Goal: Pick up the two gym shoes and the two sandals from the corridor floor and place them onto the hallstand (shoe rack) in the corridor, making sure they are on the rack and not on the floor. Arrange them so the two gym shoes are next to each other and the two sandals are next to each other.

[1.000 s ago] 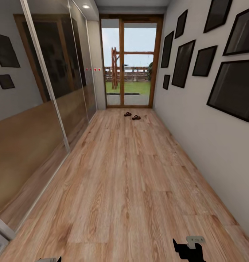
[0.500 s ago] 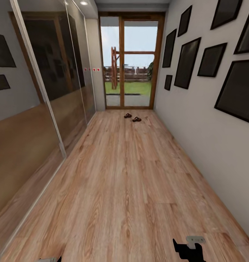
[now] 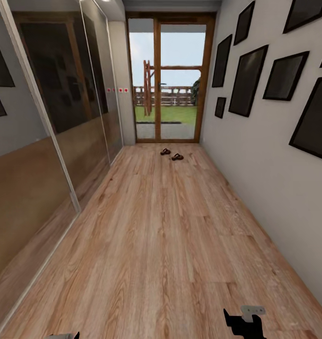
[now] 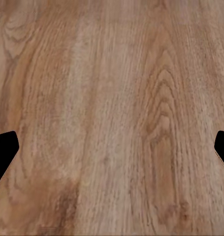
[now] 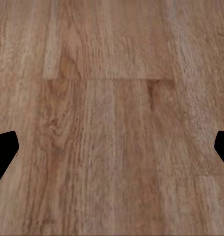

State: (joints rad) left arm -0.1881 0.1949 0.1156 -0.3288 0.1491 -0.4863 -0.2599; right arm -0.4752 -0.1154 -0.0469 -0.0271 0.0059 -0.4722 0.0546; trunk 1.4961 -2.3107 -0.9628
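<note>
Two dark brown sandals [image 3: 165, 151] [image 3: 177, 157] lie a little apart on the wood-plank corridor floor [image 3: 165, 235], far ahead near the glass door. The gym shoes and the hallstand are out of view. My right gripper [image 5: 112, 152] hangs above bare planks, its black fingertips [image 5: 3, 147] wide apart at the picture's edges, open and holding nothing. My left gripper [image 4: 112, 152] is likewise open over bare floor. In the head view, part of the right gripper [image 3: 243, 322] shows at the bottom edge, far from the sandals.
A mirrored sliding wardrobe [image 3: 47, 141] runs along the left wall. The right wall [image 3: 264, 179] carries several dark picture frames. A wood-framed glass door [image 3: 168, 80] closes the corridor's far end, with a garden beyond. The corridor is narrow and long.
The whole view has shifted: the camera has moved forward along the corridor, and the mirror panels and frames have slid outward. The sandals and both grippers keep their places.
</note>
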